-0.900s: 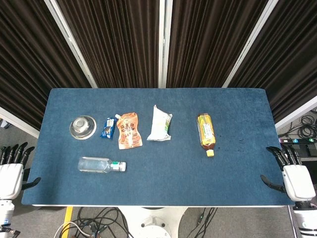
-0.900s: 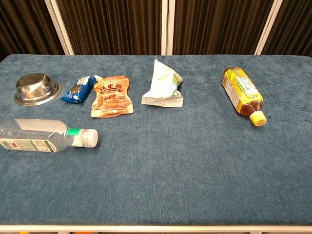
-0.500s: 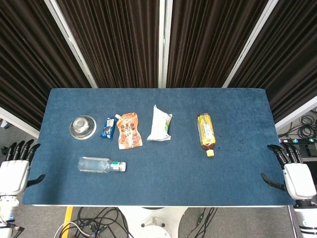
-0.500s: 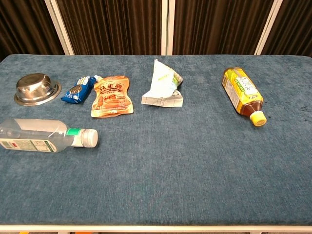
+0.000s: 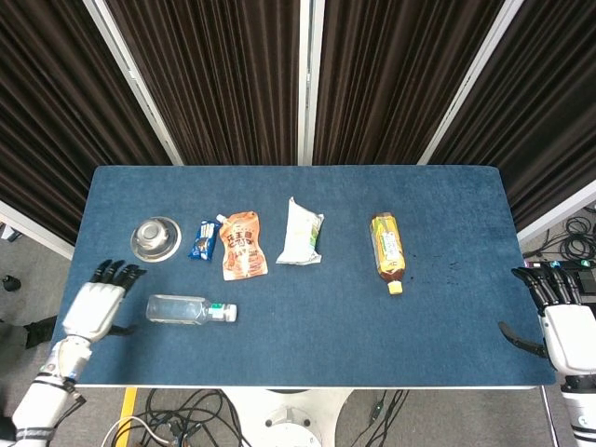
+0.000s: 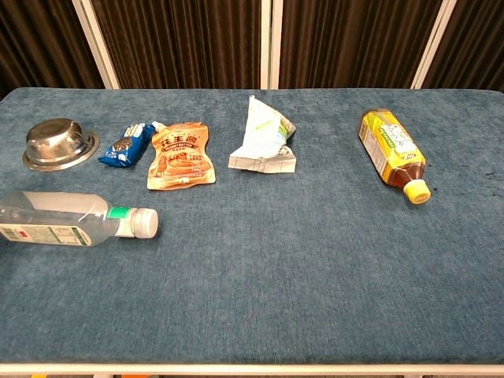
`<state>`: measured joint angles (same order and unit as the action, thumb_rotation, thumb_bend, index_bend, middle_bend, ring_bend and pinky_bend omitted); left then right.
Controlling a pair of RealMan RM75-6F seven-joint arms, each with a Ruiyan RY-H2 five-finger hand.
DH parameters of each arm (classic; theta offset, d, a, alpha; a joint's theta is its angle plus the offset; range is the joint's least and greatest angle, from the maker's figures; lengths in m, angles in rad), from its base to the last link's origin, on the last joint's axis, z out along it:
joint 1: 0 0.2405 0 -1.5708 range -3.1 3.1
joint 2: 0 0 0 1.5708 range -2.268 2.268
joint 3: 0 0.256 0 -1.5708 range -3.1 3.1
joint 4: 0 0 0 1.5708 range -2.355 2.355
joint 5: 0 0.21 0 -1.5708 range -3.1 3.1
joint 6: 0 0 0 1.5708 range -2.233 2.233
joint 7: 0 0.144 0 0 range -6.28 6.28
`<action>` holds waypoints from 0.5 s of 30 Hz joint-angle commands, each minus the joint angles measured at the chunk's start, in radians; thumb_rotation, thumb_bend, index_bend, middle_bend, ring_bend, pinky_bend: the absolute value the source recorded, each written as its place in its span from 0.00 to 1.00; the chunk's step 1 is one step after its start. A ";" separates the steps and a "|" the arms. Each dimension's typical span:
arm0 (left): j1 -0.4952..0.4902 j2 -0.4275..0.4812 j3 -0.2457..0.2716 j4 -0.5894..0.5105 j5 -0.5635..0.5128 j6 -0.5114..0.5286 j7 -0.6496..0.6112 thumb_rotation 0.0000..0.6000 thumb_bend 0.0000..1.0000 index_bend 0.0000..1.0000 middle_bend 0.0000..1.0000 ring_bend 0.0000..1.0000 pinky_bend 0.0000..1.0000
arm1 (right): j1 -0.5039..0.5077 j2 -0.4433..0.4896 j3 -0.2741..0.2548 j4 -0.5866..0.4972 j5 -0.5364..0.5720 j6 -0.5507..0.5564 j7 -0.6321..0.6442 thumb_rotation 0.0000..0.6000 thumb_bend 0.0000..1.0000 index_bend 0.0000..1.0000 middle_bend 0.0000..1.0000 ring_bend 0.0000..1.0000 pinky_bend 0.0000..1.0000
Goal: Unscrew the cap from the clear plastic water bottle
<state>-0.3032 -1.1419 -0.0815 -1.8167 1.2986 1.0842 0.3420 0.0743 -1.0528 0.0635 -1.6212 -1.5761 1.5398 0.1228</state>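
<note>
The clear plastic water bottle [image 5: 191, 310] [image 6: 67, 218] lies on its side near the table's front left, its white cap [image 5: 230, 313] [image 6: 146, 223] pointing right. My left hand [image 5: 97, 307] hovers over the table just left of the bottle's base, fingers apart, holding nothing. My right hand [image 5: 562, 326] stays off the table's right edge, fingers spread and empty. Neither hand shows in the chest view.
On the blue table [image 5: 307, 345] lie a steel bowl [image 5: 155, 237], a small blue packet [image 5: 203, 240], an orange pouch [image 5: 243, 245], a white bag [image 5: 301, 233] and a yellow tea bottle [image 5: 387, 250] on its side.
My left hand has come in from beyond the table's left edge to just beside the water bottle's base. The right hand has drifted slightly right. The objects have not moved.
</note>
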 commanded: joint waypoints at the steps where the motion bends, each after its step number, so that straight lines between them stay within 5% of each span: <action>1: -0.066 -0.051 0.002 -0.013 -0.106 -0.101 0.021 1.00 0.09 0.16 0.12 0.06 0.06 | 0.001 -0.002 0.000 0.001 0.005 -0.006 0.000 1.00 0.13 0.15 0.16 0.04 0.02; 15: -0.174 -0.240 -0.002 0.113 -0.287 -0.132 0.150 1.00 0.09 0.20 0.14 0.06 0.07 | 0.005 -0.015 0.000 -0.005 0.021 -0.023 -0.019 1.00 0.13 0.15 0.16 0.04 0.02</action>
<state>-0.4615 -1.3636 -0.0820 -1.7200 1.0329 0.9553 0.4723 0.0790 -1.0674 0.0635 -1.6267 -1.5554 1.5167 0.1040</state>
